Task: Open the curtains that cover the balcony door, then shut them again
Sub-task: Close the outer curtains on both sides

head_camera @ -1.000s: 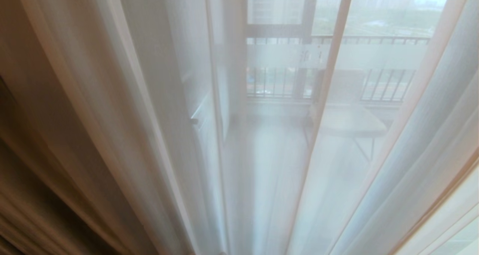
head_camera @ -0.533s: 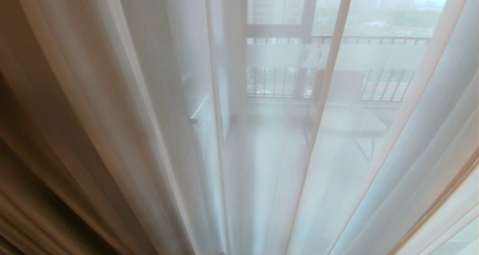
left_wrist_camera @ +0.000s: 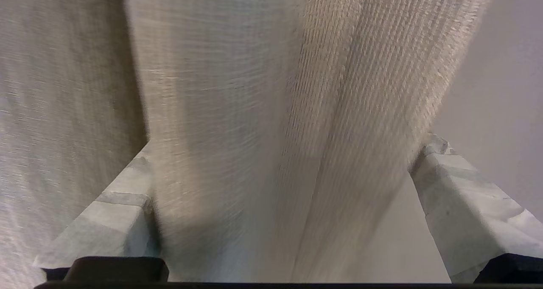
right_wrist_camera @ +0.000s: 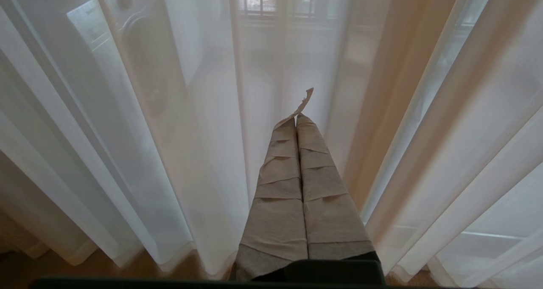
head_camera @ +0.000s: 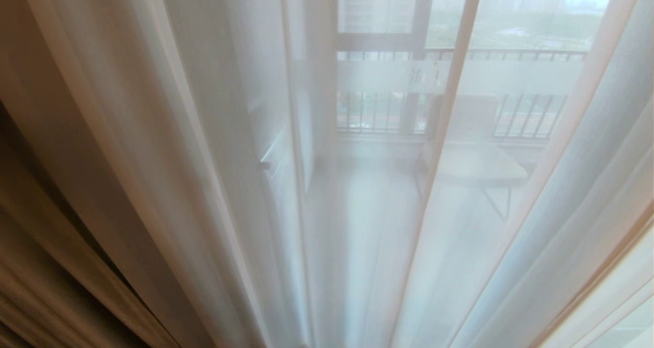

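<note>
The curtains fill the head view: sheer white panels (head_camera: pixel 357 210) across the middle and right, and a heavy beige panel (head_camera: pixel 46 246) at the lower left. Through the sheer cloth shows the balcony door (head_camera: pixel 388 77) with its frosted band. Neither gripper is in the head view. In the left wrist view my left gripper (left_wrist_camera: pixel 288 144) is open wide, with a fold of the heavy woven curtain (left_wrist_camera: pixel 263 110) hanging between its taped fingers (left_wrist_camera: pixel 114 208). My right gripper (right_wrist_camera: pixel 297 120) is shut on nothing and points at the sheer curtain (right_wrist_camera: pixel 203 132) near the floor.
Behind the sheer cloth a chair and a railing (head_camera: pixel 511 54) stand on the balcony. A washing machine (right_wrist_camera: pixel 140 55) shows faintly behind the curtain in the right wrist view. Wooden floor (right_wrist_camera: pixel 63 272) runs under the hems.
The heavy curtain's folds at the lower left of the head view have shifted a little, and a dark crease now stands out there. The sheer panels and the view beyond are unchanged.
</note>
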Controlling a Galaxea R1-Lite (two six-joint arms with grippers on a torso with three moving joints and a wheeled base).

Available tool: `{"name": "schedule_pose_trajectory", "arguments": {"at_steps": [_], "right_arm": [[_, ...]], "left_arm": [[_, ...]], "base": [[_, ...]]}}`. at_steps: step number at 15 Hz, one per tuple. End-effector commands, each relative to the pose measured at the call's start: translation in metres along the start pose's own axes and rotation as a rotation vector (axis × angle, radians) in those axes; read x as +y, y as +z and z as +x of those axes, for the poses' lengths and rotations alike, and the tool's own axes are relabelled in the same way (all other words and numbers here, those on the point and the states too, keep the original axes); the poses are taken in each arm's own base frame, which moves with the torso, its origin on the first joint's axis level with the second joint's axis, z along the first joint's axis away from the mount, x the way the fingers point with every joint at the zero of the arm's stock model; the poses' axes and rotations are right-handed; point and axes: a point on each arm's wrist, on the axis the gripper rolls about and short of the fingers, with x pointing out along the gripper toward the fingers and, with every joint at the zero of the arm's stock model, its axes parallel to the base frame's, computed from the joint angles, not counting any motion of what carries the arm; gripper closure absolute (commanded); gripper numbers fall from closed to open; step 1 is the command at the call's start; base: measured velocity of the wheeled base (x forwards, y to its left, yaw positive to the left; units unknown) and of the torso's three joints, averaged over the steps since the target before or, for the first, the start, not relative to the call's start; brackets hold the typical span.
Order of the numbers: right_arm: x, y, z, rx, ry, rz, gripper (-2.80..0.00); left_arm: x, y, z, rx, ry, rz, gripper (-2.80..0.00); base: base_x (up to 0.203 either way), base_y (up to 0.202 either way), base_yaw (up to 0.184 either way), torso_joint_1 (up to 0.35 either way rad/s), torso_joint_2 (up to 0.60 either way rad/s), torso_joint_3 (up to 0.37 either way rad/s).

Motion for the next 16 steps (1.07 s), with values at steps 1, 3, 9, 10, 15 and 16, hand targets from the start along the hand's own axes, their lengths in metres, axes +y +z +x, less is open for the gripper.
{"name": "schedule_pose_trajectory", "arguments": {"at_steps": [1, 3, 9, 10, 15, 16], "right_arm": [[0.000, 0.000, 0.000, 0.001, 0.001, 0.000, 0.00], [0.000, 0.000, 0.000, -0.001, 0.001, 0.000, 0.00], [0.000, 0.000, 0.000, 0.001, 0.001, 0.000, 0.00], [0.000, 0.000, 0.000, -0.001, 0.001, 0.000, 0.00], [0.000, 0.000, 0.000, -0.001, 0.001, 0.000, 0.00], [0.000, 0.000, 0.000, -0.001, 0.001, 0.000, 0.00]], "left_arm": [[0.006, -0.004, 0.000, -0.008, 0.005, 0.002, -2.80], [0.007, -0.006, 0.001, -0.019, 0.002, 0.006, 0.00], [0.007, -0.007, 0.003, -0.039, -0.044, 0.018, 0.00], [0.007, -0.007, 0.003, -0.044, -0.047, 0.020, 0.00], [0.000, 0.011, -0.002, -0.084, -0.060, 0.036, 0.00], [-0.003, 0.018, -0.005, -0.095, -0.065, 0.034, 0.00]], "base": [[0.000, 0.000, 0.000, 0.000, 0.00, 0.000], [0.000, 0.000, 0.000, 0.000, 0.00, 0.000], [0.000, 0.000, 0.000, 0.000, 0.00, 0.000], [0.000, 0.000, 0.000, 0.000, 0.00, 0.000], [0.000, 0.000, 0.000, 0.000, 0.00, 0.000], [0.000, 0.000, 0.000, 0.000, 0.00, 0.000]]}}
